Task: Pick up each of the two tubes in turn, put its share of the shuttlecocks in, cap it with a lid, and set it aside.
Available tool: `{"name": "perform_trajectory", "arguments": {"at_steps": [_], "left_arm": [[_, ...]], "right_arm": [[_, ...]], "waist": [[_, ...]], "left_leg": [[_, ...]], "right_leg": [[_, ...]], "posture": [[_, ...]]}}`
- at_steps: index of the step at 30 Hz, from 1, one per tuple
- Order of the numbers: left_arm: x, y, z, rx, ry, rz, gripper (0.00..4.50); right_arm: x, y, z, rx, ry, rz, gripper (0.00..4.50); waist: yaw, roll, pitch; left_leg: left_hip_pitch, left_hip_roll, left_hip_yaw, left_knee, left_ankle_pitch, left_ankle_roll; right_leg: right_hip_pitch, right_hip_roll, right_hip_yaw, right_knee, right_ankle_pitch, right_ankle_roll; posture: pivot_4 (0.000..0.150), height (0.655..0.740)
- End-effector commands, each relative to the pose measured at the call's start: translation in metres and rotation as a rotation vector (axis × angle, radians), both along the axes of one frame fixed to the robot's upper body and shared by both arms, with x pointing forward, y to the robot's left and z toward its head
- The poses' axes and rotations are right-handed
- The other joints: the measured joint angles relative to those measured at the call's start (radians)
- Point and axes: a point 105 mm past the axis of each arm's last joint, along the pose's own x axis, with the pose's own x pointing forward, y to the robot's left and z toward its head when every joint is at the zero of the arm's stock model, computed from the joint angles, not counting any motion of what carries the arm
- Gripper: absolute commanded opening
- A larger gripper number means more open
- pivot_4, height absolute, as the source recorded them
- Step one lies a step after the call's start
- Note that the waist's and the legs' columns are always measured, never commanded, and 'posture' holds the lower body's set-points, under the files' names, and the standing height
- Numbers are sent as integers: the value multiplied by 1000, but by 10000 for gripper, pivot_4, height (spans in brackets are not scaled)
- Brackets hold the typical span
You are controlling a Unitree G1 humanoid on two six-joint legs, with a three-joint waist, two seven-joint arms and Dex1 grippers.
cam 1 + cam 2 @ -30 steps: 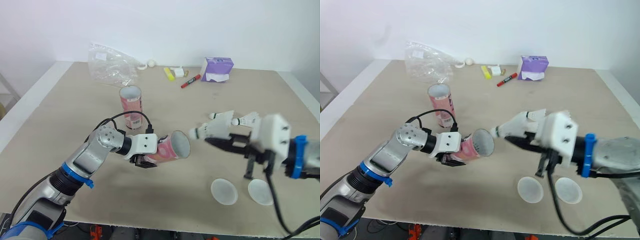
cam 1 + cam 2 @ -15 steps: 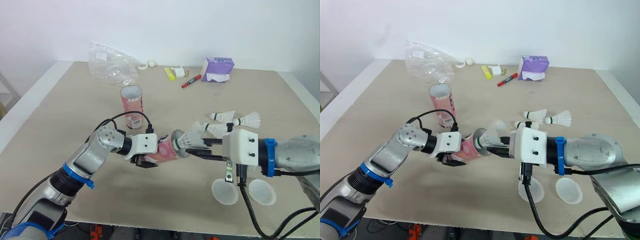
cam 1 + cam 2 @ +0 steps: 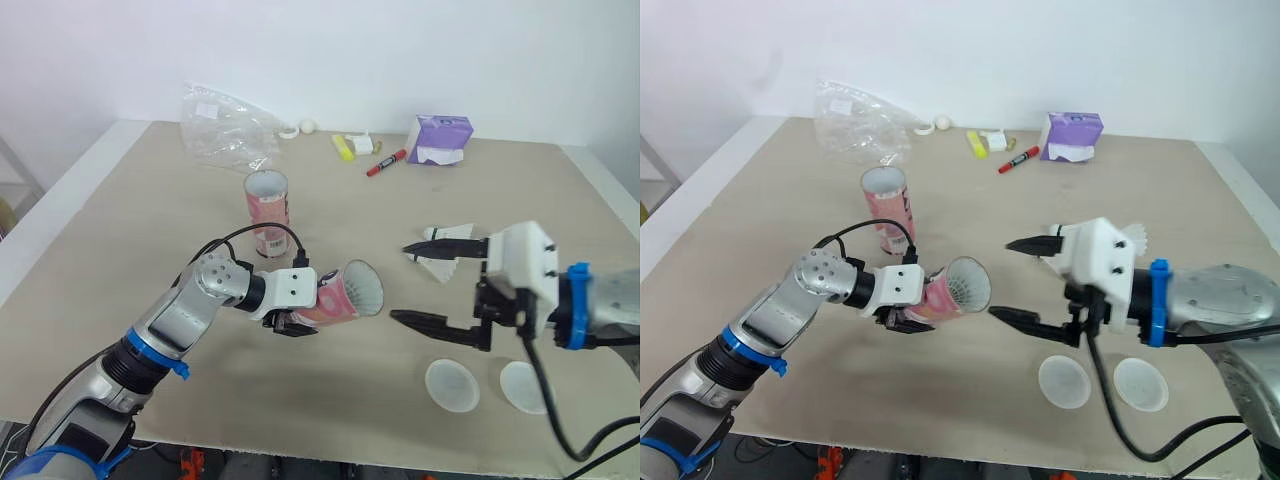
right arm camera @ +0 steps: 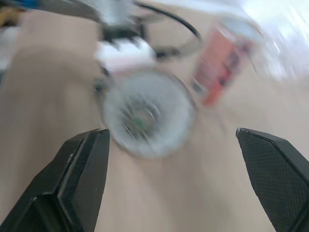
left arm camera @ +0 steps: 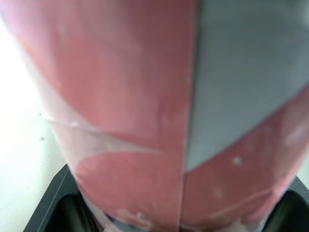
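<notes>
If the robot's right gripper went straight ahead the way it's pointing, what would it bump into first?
Most likely the pink tube, whose open mouth faces the right gripper. Depth is hard to judge, though.

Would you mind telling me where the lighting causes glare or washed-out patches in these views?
Left eye view: soft, even light, with bright highlights on the clear plastic bag. Left wrist view: the surface beside the held tube is washed out to white. Right wrist view: the area around the bag is likewise blown out.

Behind sideways tube, upright tube
</notes>
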Motion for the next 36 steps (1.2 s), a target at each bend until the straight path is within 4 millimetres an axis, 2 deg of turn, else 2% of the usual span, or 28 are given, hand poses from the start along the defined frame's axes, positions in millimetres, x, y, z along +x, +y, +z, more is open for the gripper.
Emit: {"name": "perform_trajectory", "arguments": {"at_steps": [1,6,7,8,12,13,16,20,24,30,36], "left_arm": [[3,12,-25,85,49,58,30163],[3,11,-25,87,47,51,30163],[3,11,-25,88,47,51,30163],[3,11,-25,88,46,50,30163],[4,11,-23,89,42,48,30163],[5,10,-22,88,42,48,30163],[5,10,-21,87,41,49,30163],[6,9,-21,87,39,48,30163],[6,8,-21,84,39,49,30163],[7,6,-22,77,40,52,30163],[7,5,-22,72,39,58,30163]], "right_arm": [[-1,-19,1,27,-22,-89,44735],[-2,-7,6,73,-43,-40,44735],[-2,-5,6,75,-43,-33,39597],[-2,-2,7,71,-47,-18,36319],[1,21,9,-66,-92,89,17483],[2,25,8,-95,-99,109,10854],[3,35,4,-148,-98,156,416],[4,44,-4,-235,-95,212,416],[18,59,-9,-338,-119,260,416],[32,80,-11,-392,-128,319,416],[39,89,-36,-536,-57,387,416]], "waist": [[2,0,0],[1,3,-1],[0,2,-1],[0,2,-1],[-1,4,-1],[1,3,-1],[2,2,0],[2,1,0],[0,2,0],[2,2,0],[3,2,0]], "left_leg": [[0,0,0,0,0,0],[1,0,0,0,0,0],[1,1,0,0,0,0],[1,1,0,0,0,0],[1,1,1,0,0,0],[1,1,1,0,0,0],[0,1,1,0,0,0],[-1,0,1,0,0,0],[0,0,2,0,0,1],[0,0,0,0,0,1],[-1,-1,1,1,0,1]], "right_leg": [[0,0,0,0,0,0],[0,1,0,0,1,0],[0,2,0,0,1,0],[0,2,0,0,1,0],[0,3,-2,0,1,0],[-1,3,-2,0,1,0],[-1,3,-3,0,0,0],[-1,1,-2,0,0,1],[-1,1,-3,0,0,0],[-3,1,-6,0,0,0],[-2,-1,-6,0,1,0]], "posture": [[1500,7400],[1500,7400],[1500,7400],[1500,7400],[1500,7400],[1500,7400],[1500,7400],[1500,7400],[1500,7400],[1500,7400],[1500,7400]]}}
